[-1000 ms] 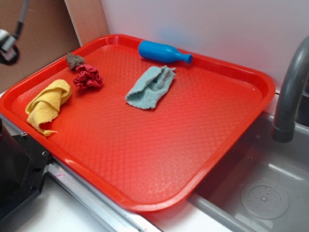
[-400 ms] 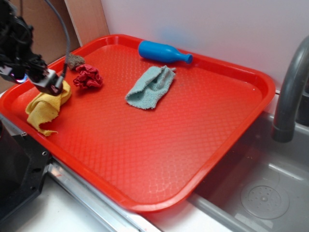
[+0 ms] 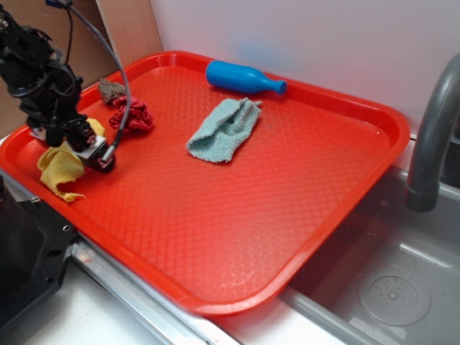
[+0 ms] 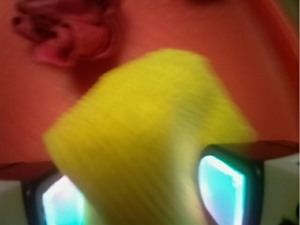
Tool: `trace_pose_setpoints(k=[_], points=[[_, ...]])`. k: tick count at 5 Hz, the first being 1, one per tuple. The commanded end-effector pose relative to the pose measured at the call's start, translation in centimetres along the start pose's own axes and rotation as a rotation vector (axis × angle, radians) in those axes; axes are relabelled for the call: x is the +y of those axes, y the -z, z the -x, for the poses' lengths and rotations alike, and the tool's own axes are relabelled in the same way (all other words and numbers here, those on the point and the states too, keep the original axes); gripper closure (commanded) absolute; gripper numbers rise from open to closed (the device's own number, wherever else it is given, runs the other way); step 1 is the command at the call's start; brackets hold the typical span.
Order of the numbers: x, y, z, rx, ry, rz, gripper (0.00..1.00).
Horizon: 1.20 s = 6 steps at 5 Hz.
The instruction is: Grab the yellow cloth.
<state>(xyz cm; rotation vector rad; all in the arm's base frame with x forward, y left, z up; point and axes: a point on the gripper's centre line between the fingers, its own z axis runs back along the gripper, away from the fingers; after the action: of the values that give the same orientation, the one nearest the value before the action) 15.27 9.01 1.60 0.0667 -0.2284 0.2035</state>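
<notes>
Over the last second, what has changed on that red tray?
The robot arm came in from the upper left and lowered its gripper onto the yellow cloth. The cloth now sits between the open jaws in the wrist view. The red fabric wad, light blue-green rag, blue bottle, brown lump and red tray stayed put.

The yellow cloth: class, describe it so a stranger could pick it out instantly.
Find the red tray beside the sink. At its near-left corner, under the gripper, lies the yellow cloth. It is mustard yellow, unlike the crumpled red wad and the blue-green rag.
</notes>
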Motion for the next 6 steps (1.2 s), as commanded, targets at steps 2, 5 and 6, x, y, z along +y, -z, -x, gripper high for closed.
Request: trace_pose_setpoints(k=[2, 5, 6], points=[[-0.6, -0.7, 1.7, 0.013, -0.012, -0.024, 1.0], [-6.3, -11.9, -0.6, 0.118, 0.134, -0.038, 1.0], [-9.4, -15.6, -1.5, 0.148, 0.189, 0.029, 1.0]])
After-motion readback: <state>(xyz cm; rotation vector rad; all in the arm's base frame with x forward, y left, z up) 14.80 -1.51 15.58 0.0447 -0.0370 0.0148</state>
